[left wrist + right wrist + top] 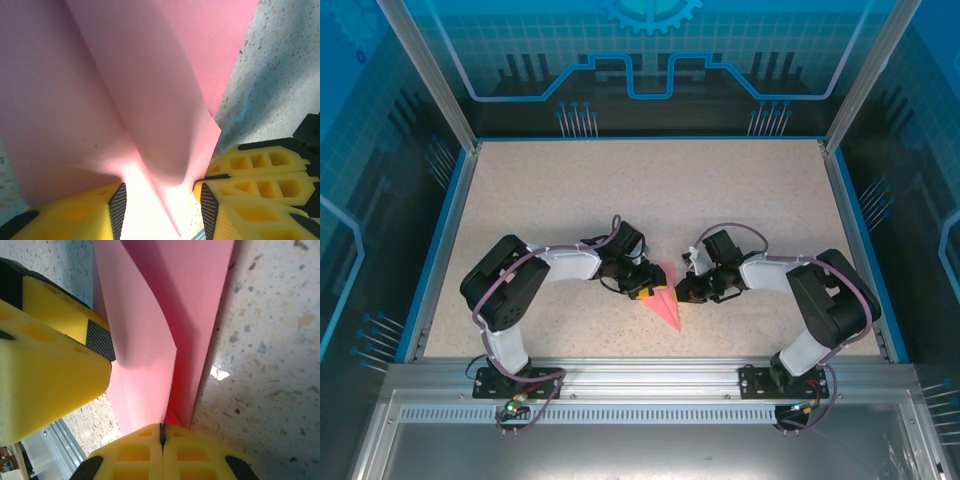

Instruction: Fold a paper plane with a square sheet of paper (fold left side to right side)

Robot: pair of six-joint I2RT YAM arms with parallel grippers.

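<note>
top external: pink paper (665, 306), a pointed wedge, lies on the table (620, 200) between left gripper (644, 288) and right gripper (683, 292) | left wrist: jaws apart, straddling a raised flap | right wrist: jaws pinched on the paper's fold | handling: light, floppy, creases easily; likely best taken by edges.

A speckled beige surface (650, 190) with a thin blue rim (444, 230) fills the middle of the overhead view. Two slanted aluminium posts (428, 72) rise from its far corners. Between them stands a translucent blue back panel (650, 60) printed with a grid, circuit-like lines and part of a gear (652, 12). Darker blue side panels (360, 200) close off left and right. A slotted aluminium rail (650, 375) runs along the near edge, with a dull metal tray (640, 450) below it. The light is even and cool.
</note>
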